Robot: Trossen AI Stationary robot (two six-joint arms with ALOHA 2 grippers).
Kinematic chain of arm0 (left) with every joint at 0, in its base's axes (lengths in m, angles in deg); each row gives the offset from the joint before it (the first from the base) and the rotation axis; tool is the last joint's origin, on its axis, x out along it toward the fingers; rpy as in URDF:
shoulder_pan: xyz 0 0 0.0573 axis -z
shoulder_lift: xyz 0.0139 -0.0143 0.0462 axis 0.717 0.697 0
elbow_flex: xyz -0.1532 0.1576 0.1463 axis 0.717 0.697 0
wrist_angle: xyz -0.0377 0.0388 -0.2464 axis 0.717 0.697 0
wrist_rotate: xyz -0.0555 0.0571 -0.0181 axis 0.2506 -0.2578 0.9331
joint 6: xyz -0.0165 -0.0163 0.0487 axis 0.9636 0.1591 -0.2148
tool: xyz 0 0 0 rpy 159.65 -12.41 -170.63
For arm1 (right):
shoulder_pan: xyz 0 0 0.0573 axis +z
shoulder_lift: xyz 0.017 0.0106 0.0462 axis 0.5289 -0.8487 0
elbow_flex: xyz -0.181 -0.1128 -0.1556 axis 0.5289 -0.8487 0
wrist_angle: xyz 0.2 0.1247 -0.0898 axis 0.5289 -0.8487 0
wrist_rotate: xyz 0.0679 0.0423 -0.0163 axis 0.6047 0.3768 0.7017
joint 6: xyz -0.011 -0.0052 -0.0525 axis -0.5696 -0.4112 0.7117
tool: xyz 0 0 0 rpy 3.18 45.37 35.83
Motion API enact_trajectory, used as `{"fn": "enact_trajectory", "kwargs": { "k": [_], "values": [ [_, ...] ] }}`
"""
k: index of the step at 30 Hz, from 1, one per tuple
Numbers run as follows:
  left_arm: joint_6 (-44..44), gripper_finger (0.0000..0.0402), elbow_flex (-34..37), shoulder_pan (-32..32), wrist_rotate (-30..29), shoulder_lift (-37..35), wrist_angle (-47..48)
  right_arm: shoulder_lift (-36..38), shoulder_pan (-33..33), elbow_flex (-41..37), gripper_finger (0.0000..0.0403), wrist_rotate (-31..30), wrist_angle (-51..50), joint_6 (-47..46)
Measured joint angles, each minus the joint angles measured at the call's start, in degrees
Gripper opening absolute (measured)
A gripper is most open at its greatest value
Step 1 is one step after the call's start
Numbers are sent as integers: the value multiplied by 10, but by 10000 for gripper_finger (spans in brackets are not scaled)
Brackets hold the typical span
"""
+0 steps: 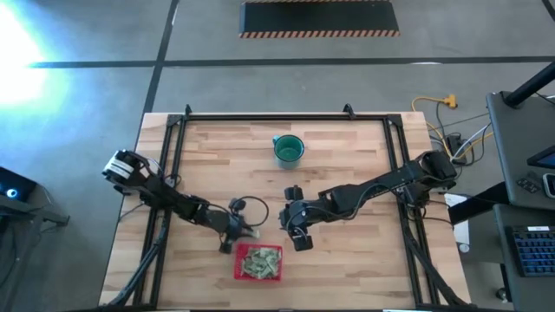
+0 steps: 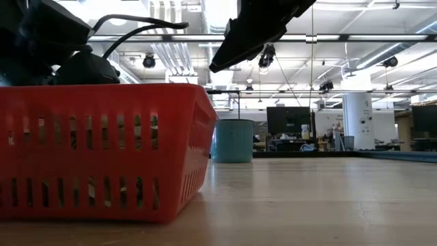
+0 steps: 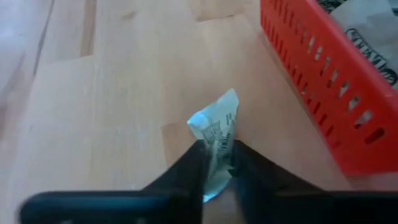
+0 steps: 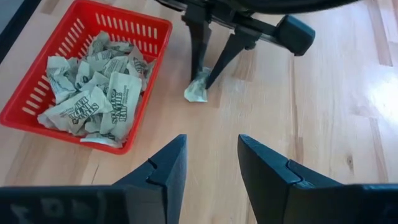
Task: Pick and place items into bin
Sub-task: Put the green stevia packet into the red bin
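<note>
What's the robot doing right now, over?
Left gripper shut on a packet on the table beside the red bin. Right gripper open, empty, hovering nearby. Nothing in the way.

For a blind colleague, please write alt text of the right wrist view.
The left gripper pinches one pale packet on the wooden table, beside the red bin full of packets. The right gripper hangs open and empty in front.

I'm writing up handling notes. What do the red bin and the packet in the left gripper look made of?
Red bin: moulded plastic, going by its slotted walls and slight sheen. Packet: thin printed paper or film, creased and crumpled where the left gripper pinches it; which one is unclear.
</note>
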Motion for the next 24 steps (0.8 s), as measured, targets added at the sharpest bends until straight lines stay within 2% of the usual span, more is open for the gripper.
{"fn": "enact_trajectory", "kwargs": {
  "k": [4,10,13,17,19,24],
  "values": [
    [-2,10,1,-1,-12,-6,4,0,0,0,134,0,0,0],
    [-5,8,3,-1,-45,-50,13,0,0,0,131,0,-7,0],
    [-5,3,7,-1,-70,-89,28,0,0,0,128,0,-19,-3],
    [-18,3,7,-1,-67,-156,45,0,0,0,127,-3,-50,-18],
    [-23,3,7,-1,-33,-187,49,0,0,0,127,-25,-73,-29],
    [-29,2,5,0,122,-241,47,0,0,-4,127,-105,-138,-68]
  ]
}}
